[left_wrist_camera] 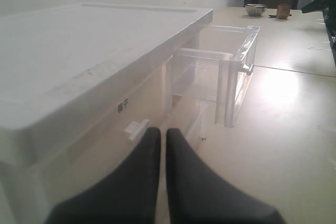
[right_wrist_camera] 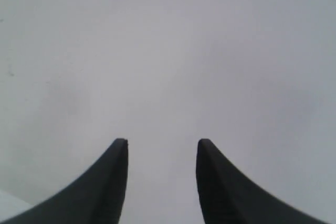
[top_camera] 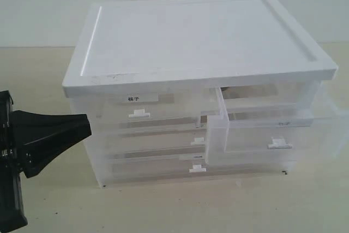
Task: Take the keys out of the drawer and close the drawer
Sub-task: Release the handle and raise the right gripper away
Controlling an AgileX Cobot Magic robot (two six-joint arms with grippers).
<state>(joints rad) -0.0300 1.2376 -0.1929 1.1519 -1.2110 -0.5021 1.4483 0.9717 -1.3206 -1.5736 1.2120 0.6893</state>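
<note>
Exterior view shows left gripper [top_camera: 86, 125] pressed together, level, pointing at the cabinet [top_camera: 191, 36].

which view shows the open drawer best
The exterior view: the drawer faces it, pulled out, white tab plain. The left wrist view sees the drawer side-on; the right wrist view shows none of it.

Clear cabinet [top_camera: 202, 36], right drawer [top_camera: 256, 137] pulled out, left pincer [top_camera: 84, 125] just beside cabinet

A white drawer cabinet [top_camera: 191, 42] stands on the beige table [top_camera: 218, 205]
</note>
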